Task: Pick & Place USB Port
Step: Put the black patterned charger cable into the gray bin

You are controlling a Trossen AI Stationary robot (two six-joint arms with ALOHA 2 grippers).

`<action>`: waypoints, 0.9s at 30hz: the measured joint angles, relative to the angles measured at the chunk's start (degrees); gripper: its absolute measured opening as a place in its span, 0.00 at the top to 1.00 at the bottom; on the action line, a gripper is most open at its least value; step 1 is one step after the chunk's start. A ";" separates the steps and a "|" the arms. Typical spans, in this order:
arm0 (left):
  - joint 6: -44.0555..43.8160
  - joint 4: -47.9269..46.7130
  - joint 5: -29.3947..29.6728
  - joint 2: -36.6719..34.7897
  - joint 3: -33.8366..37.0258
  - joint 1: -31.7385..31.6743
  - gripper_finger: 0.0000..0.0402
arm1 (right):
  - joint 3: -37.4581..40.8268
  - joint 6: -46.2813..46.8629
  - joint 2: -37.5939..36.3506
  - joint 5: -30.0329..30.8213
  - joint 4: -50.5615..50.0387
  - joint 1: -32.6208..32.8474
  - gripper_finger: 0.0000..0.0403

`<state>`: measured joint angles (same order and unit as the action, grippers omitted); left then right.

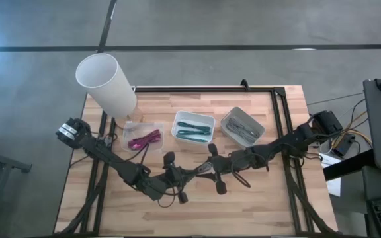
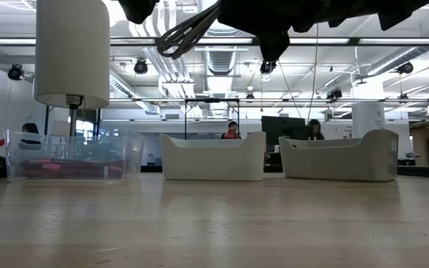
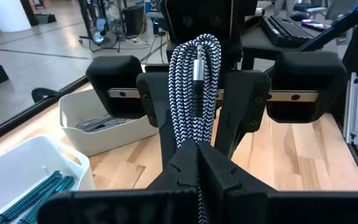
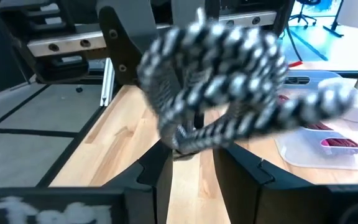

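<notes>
A black-and-white braided USB cable [image 3: 194, 81], coiled into a bundle with a silver plug, is held in the air over the table's middle. It also shows in the right wrist view [image 4: 216, 87] and as loops in the low view [image 2: 188, 33]. My left gripper [image 3: 197, 152] [image 1: 189, 175] is shut on it. My right gripper [image 4: 191, 165] [image 1: 211, 168] faces the left one at close range and is open, one finger on each side of the bundle. My left gripper pinches the bundle's lower end [image 3: 196, 138] between its two fingers, coming roughly level from the table's left. The coils stand up past the fingertips. The cable is lifted clear of the table. My right gripper's fingers [image 4: 157, 171] flank the bundle; whether they touch it I cannot tell.
Three bins stand in a row on the far half of the table: a clear one with magenta cables [image 1: 141, 137], a white one with teal cables [image 1: 192, 129] and another white one with grey cables [image 1: 242, 127]. A tall white cylinder [image 1: 108, 82] stands at the far left corner.
</notes>
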<state>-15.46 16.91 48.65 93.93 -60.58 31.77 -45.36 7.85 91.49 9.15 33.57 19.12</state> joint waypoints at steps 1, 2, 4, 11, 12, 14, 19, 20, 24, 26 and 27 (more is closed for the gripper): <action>0.00 0.02 -0.01 0.00 0.00 -0.10 1.00 | 0.00 0.09 0.00 0.00 0.04 0.00 0.73; 0.00 -0.02 -0.01 0.00 0.00 -0.17 1.00 | 0.00 0.10 0.00 0.00 0.04 0.00 0.73; 0.02 0.01 -0.01 0.00 0.00 -0.24 1.00 | 0.00 0.14 0.00 0.00 0.01 0.00 0.75; 0.02 0.04 0.03 0.00 0.36 -0.26 1.00 | 0.00 0.75 0.00 0.00 -0.36 0.00 0.85; 0.02 0.10 0.03 0.00 0.50 -0.26 1.00 | 0.00 0.74 0.00 0.00 -0.40 0.00 0.87; -0.32 0.15 0.06 0.00 0.79 -0.26 1.00 | 0.00 0.73 0.00 0.00 -0.50 0.00 0.90; -1.16 0.11 0.08 -0.07 0.87 -0.26 1.00 | 0.00 0.73 0.00 0.00 -0.53 0.00 0.93; -1.16 0.11 0.08 -0.07 0.87 -0.26 1.00 | 0.00 0.73 0.00 0.00 -0.55 0.00 0.93; -1.20 0.10 0.25 -0.07 0.87 -0.26 0.97 | 0.00 0.75 0.00 0.00 -0.47 -0.03 0.93; -1.24 0.04 0.28 -0.07 0.92 -0.26 0.94 | 0.00 0.82 0.00 0.00 -0.42 -0.05 0.93; -1.41 0.02 0.29 -0.07 0.94 -0.26 0.92 | 0.00 1.12 0.00 0.00 -0.42 -0.05 0.94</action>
<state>-16.88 16.93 48.95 93.86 -59.64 31.51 -45.36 8.96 91.48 9.15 33.15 19.07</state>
